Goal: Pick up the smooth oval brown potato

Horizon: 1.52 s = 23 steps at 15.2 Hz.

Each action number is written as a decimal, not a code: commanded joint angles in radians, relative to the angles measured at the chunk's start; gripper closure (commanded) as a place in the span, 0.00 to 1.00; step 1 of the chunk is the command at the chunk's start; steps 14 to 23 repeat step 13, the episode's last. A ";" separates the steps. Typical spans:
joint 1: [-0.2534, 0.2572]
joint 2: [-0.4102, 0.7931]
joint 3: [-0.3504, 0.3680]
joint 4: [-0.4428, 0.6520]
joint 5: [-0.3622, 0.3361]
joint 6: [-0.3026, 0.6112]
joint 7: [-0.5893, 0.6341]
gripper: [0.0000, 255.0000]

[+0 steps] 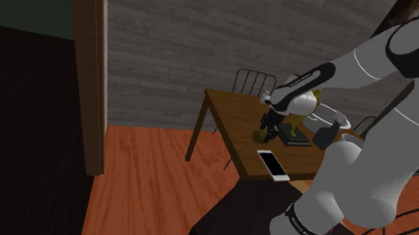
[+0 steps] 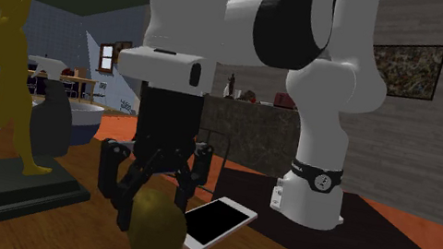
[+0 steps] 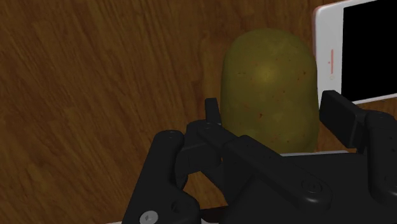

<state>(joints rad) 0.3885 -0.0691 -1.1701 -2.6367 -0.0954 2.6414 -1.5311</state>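
An oval, olive-brown potato (image 3: 270, 83) lies on the wooden table (image 3: 89, 95). My black gripper (image 3: 273, 111) is lowered over it and open, with one finger (image 3: 213, 111) close on each side of it. A thin gap shows at the other finger (image 3: 340, 114). In the second exterior view the potato (image 2: 156, 229) rests on the tabletop between the fingers of the gripper (image 2: 156, 201). The shoulder view has the gripper (image 1: 267, 130) low over the potato (image 1: 260, 134), near the middle of the table (image 1: 228, 110).
A white phone (image 3: 356, 51) with a black screen lies right beside the potato, also phone (image 2: 213, 222) and phone (image 1: 272, 163). A yellow figurine (image 2: 7, 81) on a dark base (image 2: 1, 193) stands close by. A white pot (image 1: 333, 116) and wire chair (image 1: 254, 82) are behind.
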 commanded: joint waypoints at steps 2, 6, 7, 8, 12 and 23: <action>-0.063 -0.088 0.045 0.008 -0.148 -0.059 0.104 1.00; -0.131 -0.171 0.111 0.024 -0.237 -0.139 0.171 1.00; -0.144 -0.190 0.125 0.029 -0.253 -0.159 0.182 1.00; -0.156 -0.207 0.139 0.033 -0.265 -0.178 0.192 1.00; -0.188 -0.257 0.179 0.048 -0.295 -0.238 0.217 1.00; -0.188 -0.257 0.179 0.048 -0.295 -0.238 0.217 1.00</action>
